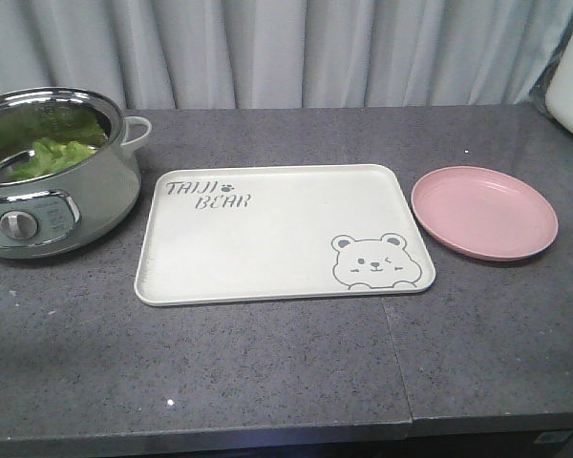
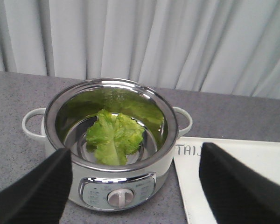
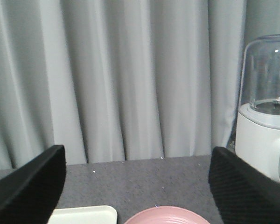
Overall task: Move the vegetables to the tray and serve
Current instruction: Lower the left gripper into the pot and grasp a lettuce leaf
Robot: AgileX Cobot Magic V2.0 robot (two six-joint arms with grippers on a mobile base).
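**Lettuce leaf (image 2: 114, 136) at 12 o'clock off the left pincer (image 2: 134, 151), down in the pot (image 1: 95, 205)**

Starting far left on the table (image 1: 267, 382): steel pot with lid off, and the leaf lying flat on its bottom. Not on the tray (image 1: 267, 239) yet, so, judging by that, barely into the job.

Hovering just this side of the pot, the left pincer: spread wide, gripping nothing, dark fingers (image 2: 37, 196) framing the pot at 9 and 3 o'clock in the wrist view. Leaf straight ahead at 12 and lower, well apart from the tips. Pale rib running roughly 12 to 6, so squarely across the open gap. Probably a plain reach forward and down, then closing across the rib while minding the shiny rim.

Moving right: cream tray just beside the pot at its 3 o'clock, nothing on it, bear face at the near right corner. On again at 3 o'clock to the pink plate (image 1: 484, 212), just beside the tray, with nothing on it either.

Last, at the right end, the right pincer (image 3: 136, 150): likewise wide apart and carrying nothing, pointing at the curtain (image 3: 130, 70), with plate rim at 6 and a blender (image 3: 266, 135) at 3. No lettuce anywhere in that view.

By nearness, a job for the left arm: pot right at its nose, whole tray between leaf and right arm.
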